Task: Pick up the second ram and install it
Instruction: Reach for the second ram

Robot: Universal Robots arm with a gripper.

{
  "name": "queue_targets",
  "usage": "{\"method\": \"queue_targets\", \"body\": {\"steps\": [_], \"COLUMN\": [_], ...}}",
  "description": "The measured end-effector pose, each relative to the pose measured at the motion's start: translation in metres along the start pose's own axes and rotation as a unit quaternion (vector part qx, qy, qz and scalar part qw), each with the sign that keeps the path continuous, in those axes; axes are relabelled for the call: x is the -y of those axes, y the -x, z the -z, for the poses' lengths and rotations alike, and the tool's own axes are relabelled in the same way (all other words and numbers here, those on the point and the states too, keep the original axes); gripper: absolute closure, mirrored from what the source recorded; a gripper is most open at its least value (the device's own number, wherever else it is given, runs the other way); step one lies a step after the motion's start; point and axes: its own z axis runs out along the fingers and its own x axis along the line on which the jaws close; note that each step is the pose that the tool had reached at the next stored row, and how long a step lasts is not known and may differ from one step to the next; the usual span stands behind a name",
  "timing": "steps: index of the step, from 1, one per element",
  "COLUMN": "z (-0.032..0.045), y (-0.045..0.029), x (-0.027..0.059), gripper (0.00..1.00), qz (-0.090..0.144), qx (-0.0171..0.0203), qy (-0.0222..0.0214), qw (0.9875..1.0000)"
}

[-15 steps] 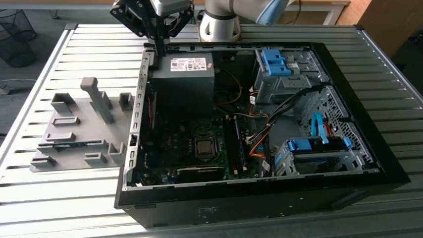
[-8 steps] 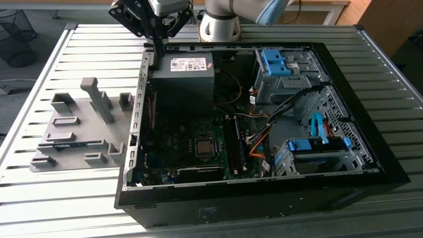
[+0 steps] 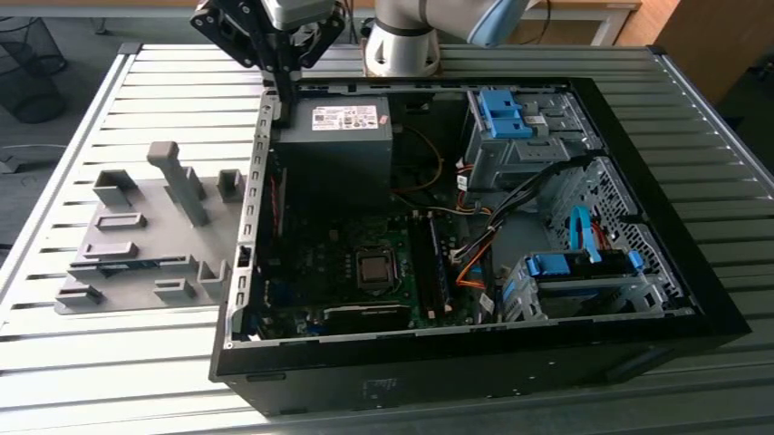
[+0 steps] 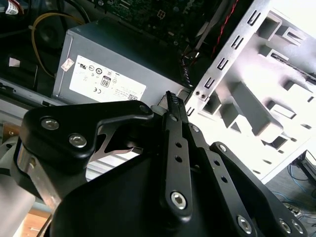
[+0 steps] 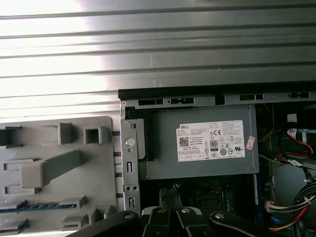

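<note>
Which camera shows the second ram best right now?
The first wrist view: the second ram lies in the grey fixture, its blue-green length plain. The exterior view gives a thin sliver; the second wrist view, the fixture's blocks.

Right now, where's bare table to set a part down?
Bare slats on the table: the strip on the exterior view's left of the grey fixture, and the corner nearer the camera. Crowded: inside the open case, cables by the drive bays; the gripper hangs by the power supply.

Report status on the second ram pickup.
Gripper shut, empty, by case wall and power supply. Second ram lying in grey fixture, untouched. Path looks open.
</note>
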Motion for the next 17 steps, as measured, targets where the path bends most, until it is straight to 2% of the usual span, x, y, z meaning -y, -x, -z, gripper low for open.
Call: {"method": "queue_targets", "body": {"steps": [17], "z": [0.0003], "y": [-0.0122], "x": [0.0009], "gripper": [0.89], "qz": [0.000], "qx": [0.0000], "qy": [0.0000], "qw": [1.0000]}}
